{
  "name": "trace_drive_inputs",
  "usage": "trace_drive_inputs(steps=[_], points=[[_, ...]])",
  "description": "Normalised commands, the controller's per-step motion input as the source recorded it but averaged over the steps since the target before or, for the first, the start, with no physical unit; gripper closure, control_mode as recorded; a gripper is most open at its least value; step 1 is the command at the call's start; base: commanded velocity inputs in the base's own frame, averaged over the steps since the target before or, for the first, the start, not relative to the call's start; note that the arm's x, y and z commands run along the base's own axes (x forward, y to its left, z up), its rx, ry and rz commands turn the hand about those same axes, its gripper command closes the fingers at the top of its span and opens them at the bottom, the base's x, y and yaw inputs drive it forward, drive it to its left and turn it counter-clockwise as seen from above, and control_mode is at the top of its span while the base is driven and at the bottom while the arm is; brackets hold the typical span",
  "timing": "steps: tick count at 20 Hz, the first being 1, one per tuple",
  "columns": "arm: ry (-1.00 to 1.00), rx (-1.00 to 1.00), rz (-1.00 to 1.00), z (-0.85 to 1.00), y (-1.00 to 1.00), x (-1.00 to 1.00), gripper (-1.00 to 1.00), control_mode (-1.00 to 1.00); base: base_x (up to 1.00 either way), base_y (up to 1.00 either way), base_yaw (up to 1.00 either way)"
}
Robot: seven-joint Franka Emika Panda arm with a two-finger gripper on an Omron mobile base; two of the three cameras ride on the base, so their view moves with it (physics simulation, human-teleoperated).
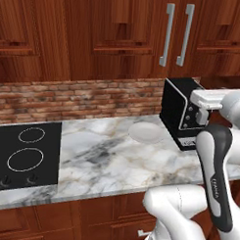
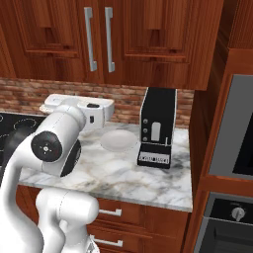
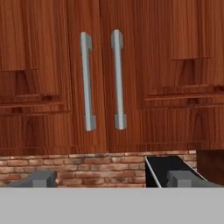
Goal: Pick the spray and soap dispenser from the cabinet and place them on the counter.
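Cabinet [image 3: 112, 87] doors shut, two vertical silver bar handles [image 3: 103, 81] side by side at the meeting edges of the doors. Spray and soap dispenser can't be located; anything inside is hidden behind the closed doors. Dark reddish-brown wood fronts with raised panels run across the whole upper row in both base views.

Hand [image 3: 111, 178] raised, aimed at the cabinet doors, below the handles and apart from them. Fingertips [image 3: 39, 178] sit far apart at the bottom of the hand view, so the hand is spread wide and holds nothing. In the right base view the white hand body [image 2: 81, 108] sits above the tabletop, left of the coffee machine.

Tabletop [image 1: 106, 160] is white-grey veined marble. Black cooktop [image 1: 22, 155] set in it at the left. A pale round plate [image 1: 146, 131] lies on the marble just beside a black coffee machine [image 2: 157, 127] standing at the back near the brick backsplash [image 1: 73, 98]. Oven [image 2: 237, 138] in the tall unit at far right of the right base view.
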Motion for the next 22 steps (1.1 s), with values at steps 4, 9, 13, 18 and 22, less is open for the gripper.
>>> trace_drive_inputs(steps=[4,9,13,18,22], points=[[-0.08,0.0,0.0,0.28,0.0,0.0,-1.0,-1.0,0.0,0.0,0.0],[-0.03,-0.01,0.01,0.29,0.0,0.0,-1.0,-1.0,0.0,0.0,0.0],[-0.04,-0.05,0.02,0.28,-0.01,0.0,-1.0,-1.0,0.0,0.0,0.0],[-0.04,-0.07,0.03,0.25,-0.05,0.0,-1.0,-1.0,0.0,0.0,0.0],[-0.07,-0.05,0.03,0.06,0.0,0.01,-1.0,-1.0,0.0,0.0,0.0]])
